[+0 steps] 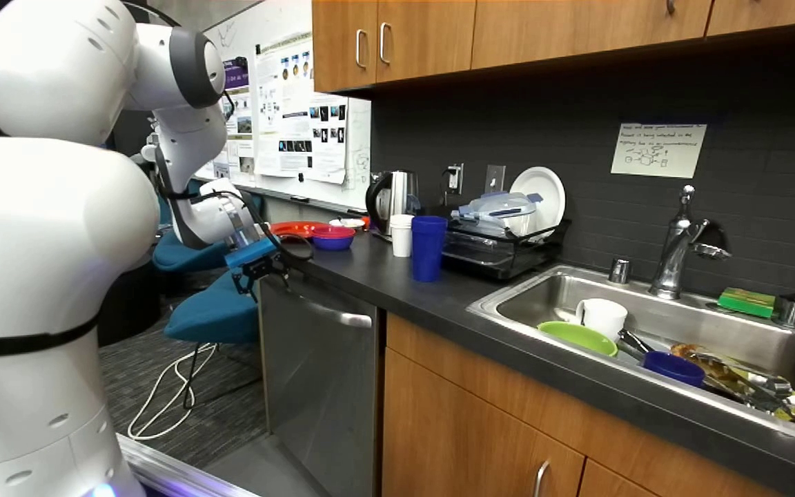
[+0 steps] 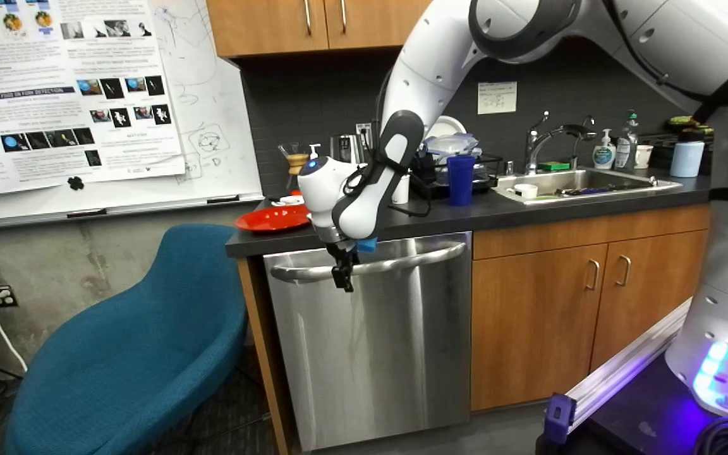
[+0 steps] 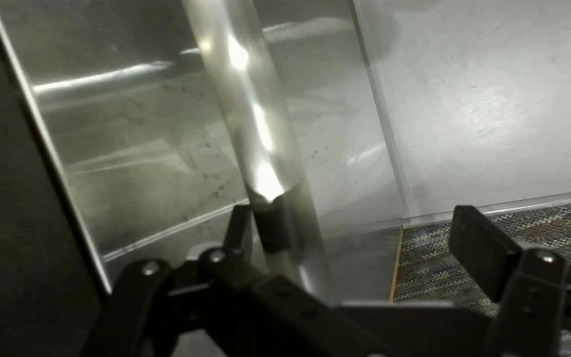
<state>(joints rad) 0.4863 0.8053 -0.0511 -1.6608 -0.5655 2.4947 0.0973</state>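
"What is the end effector (image 3: 357, 233) doing?"

"In the wrist view, its fingers (image 3: 484, 253) are standing wide apart, gripping nothing."

"Where is the handle (image 3: 256, 119) lying?"

"It's running from top centre to lower centre, appearing between the fingers; whether they're touching it, I cannot tell. In an exterior view, it's crossing the dishwasher (image 2: 383, 341) at mid-frame."

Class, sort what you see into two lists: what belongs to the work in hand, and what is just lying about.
In the work:
- fingers, spread open
- bar handle, between them in the wrist view; contact unclear
- steel door bearing it

Lying about:
- blue cup and red plate, on the counter
- green bowl and white mug, in the sink
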